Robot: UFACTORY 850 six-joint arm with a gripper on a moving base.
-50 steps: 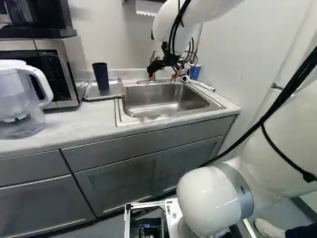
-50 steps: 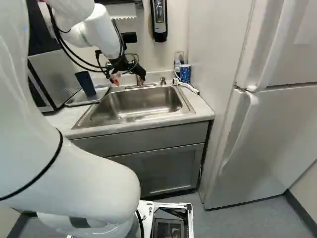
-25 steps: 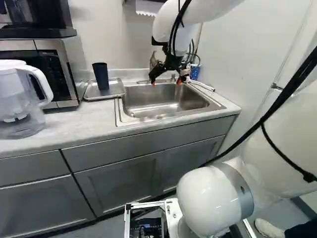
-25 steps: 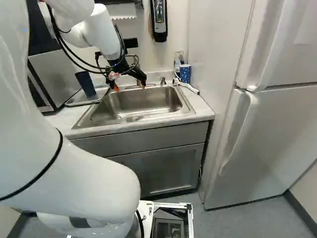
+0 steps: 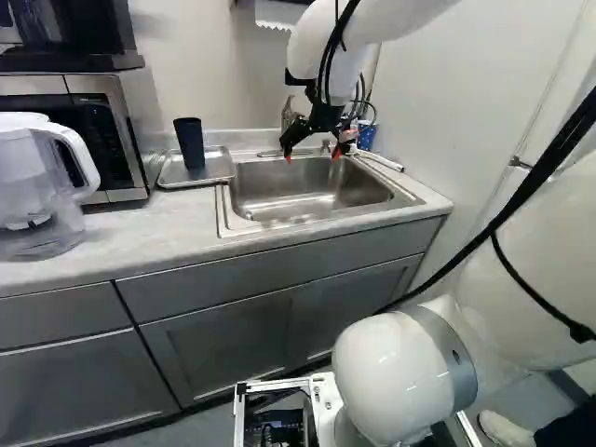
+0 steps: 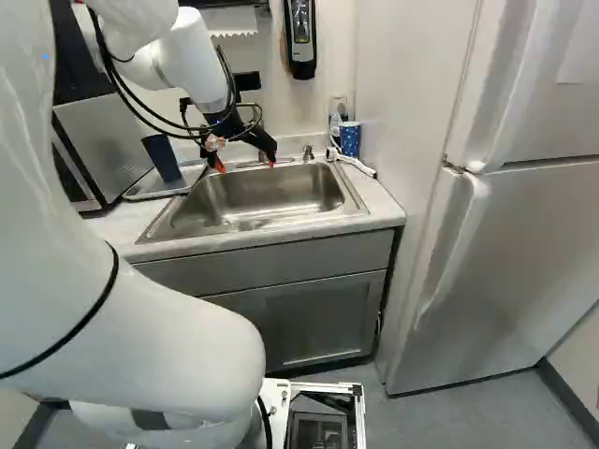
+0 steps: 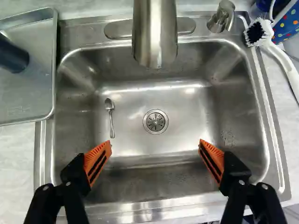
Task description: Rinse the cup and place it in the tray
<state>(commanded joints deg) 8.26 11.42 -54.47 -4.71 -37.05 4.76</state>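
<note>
Pale counter, 1 cup in 1 tray, stamp unreadable

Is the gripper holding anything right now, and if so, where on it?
Nothing is held; the gripper hangs open over the sink.

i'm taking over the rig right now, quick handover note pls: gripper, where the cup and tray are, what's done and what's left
Gripper: open, nothing between its fingers, over the sink.
Cup: the dark blue one stands in the metal tray, beside the sink.
Also there: a spoon in the sink; no water shows running from the faucet.
Done: cup is in the tray. Whether it was rinsed, I can't tell.
Left: probably just moving the arm clear, if the rinse is confirmed.
</note>
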